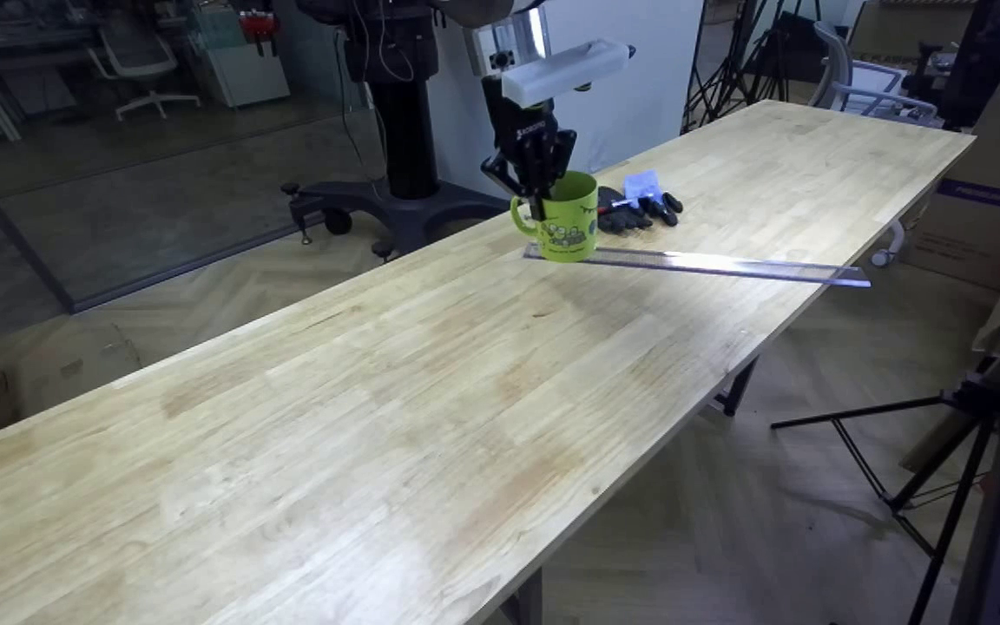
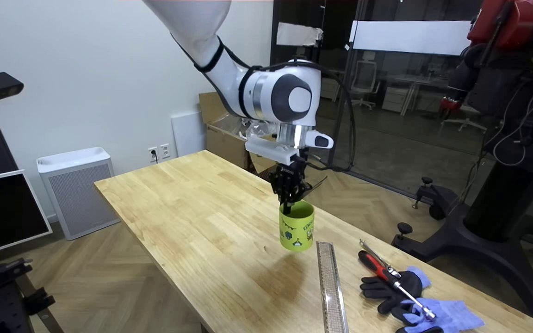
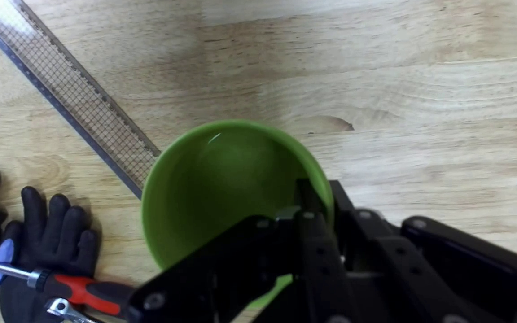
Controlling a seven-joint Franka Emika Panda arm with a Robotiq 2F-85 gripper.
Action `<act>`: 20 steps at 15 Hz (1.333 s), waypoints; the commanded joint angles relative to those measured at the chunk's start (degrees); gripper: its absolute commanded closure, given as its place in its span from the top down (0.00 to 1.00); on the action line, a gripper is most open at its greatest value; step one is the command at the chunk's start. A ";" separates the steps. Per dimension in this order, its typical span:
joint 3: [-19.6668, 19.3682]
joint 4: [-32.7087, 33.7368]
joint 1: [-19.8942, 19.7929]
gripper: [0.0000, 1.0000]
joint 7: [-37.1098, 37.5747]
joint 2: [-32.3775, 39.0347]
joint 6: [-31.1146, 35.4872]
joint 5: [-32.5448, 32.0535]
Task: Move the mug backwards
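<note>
In an exterior view, pale lettering on the gripper (image 1: pixel 542 207), upper centre of the frame, is reading as ROBOTIQ, slightly blurred, and the purple band (image 1: pixel 999 198) on the brown carton (image 1: pixel 990 156) at the right edge is apparently showing PREMIUM PC. On the green mug (image 2: pixel 297 227), right of centre in an exterior view, letters are starting KE, then curving off illegibly. A cardboard box (image 1: pixel 908 35), upper right, is carrying partly hidden print, seemingly including PLA.
</note>
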 commanded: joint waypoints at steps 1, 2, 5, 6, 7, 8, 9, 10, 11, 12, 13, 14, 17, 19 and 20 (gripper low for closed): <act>1.45 7.24 -0.10 0.03 0.85 4.79 -2.81 0.33; 1.84 7.99 0.04 0.03 0.71 5.70 -1.90 0.39; 2.39 10.07 0.61 0.03 0.57 8.16 0.67 0.03; 2.51 10.63 0.78 0.03 0.33 8.88 1.76 -0.11; 2.75 11.26 0.83 0.03 0.19 9.59 2.60 0.01; 3.05 11.91 0.76 0.03 0.07 10.20 2.92 0.35; 3.44 12.66 0.62 0.03 -0.07 10.80 2.60 0.79; 3.90 13.39 0.45 0.03 -0.51 11.34 2.12 1.11; 4.33 13.94 0.31 0.03 -0.93 11.75 1.49 1.46; 4.66 14.40 0.21 0.03 -1.19 12.08 1.01 1.89; 5.05 14.81 0.10 0.03 -1.59 12.35 0.51 2.38; 5.28 15.14 0.11 0.03 -1.71 12.50 -0.10 2.64; 5.72 15.64 0.11 0.35 -2.29 12.54 -1.78 3.37; 5.71 15.94 0.21 0.40 -2.12 12.39 -2.76 3.41; 5.60 16.19 0.32 0.48 -1.90 12.30 -3.21 3.32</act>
